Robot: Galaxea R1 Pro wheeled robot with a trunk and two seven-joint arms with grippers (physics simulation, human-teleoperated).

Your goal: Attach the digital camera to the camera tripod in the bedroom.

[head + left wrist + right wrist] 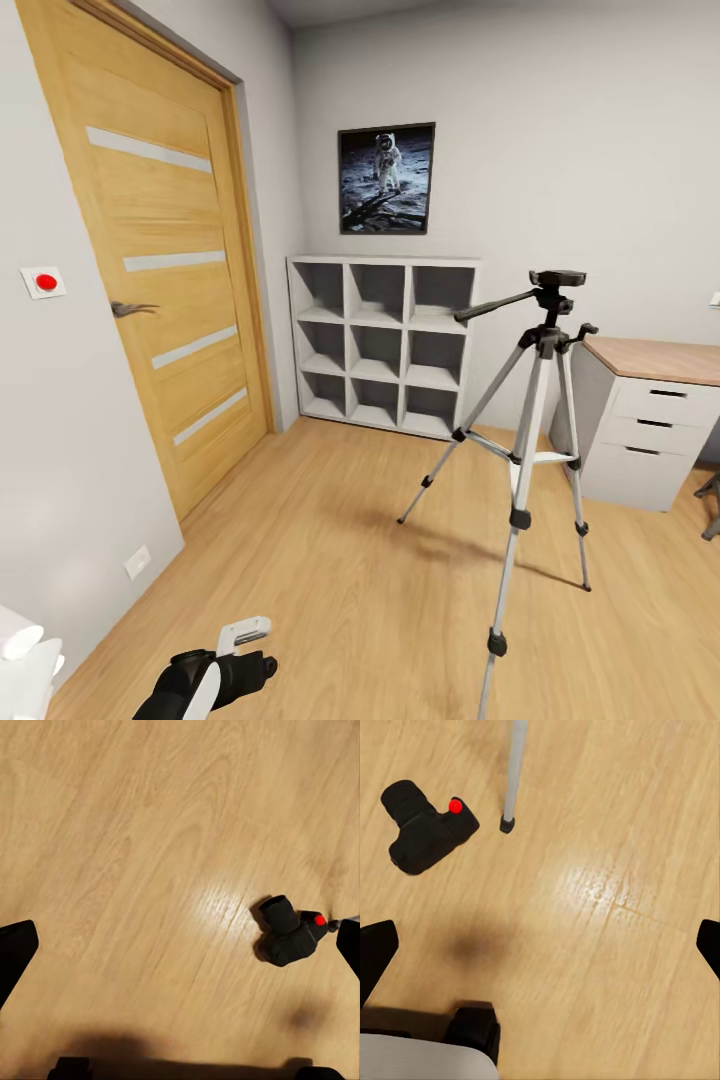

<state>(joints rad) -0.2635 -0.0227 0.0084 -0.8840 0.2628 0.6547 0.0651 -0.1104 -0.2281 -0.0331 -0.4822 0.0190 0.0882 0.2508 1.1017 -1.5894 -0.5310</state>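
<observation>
Here the camera [429, 827] lies on the wood floor [330, 560], just beside a foot of the tripod [535, 420], with its short lens pointing away from that leg and the red button on top facing up. The left wrist view shows it too [289, 934], near one fingertip of the left gripper [180, 945]; the fingers stand wide apart and hold nothing. The right gripper [540, 945] is likewise spread wide and empty, hanging over bare floor with the camera off to one side. In the head view the tripod stands upright on three splayed silver legs between a white shelf [385, 345] and a desk [650, 410], its black head bare and its handle jutting toward the shelf.

The camera looks small, rigid and probably light, so lifting it should take little force. Its smooth dark shell may be slippery, and the lens is the part likeliest to suffer from a squeeze. The boxy body, across its flat sides, seems the sound place to grip, leaving the underside free for the mount. The tripod looks spindly and could tip if the near leg is knocked.
</observation>
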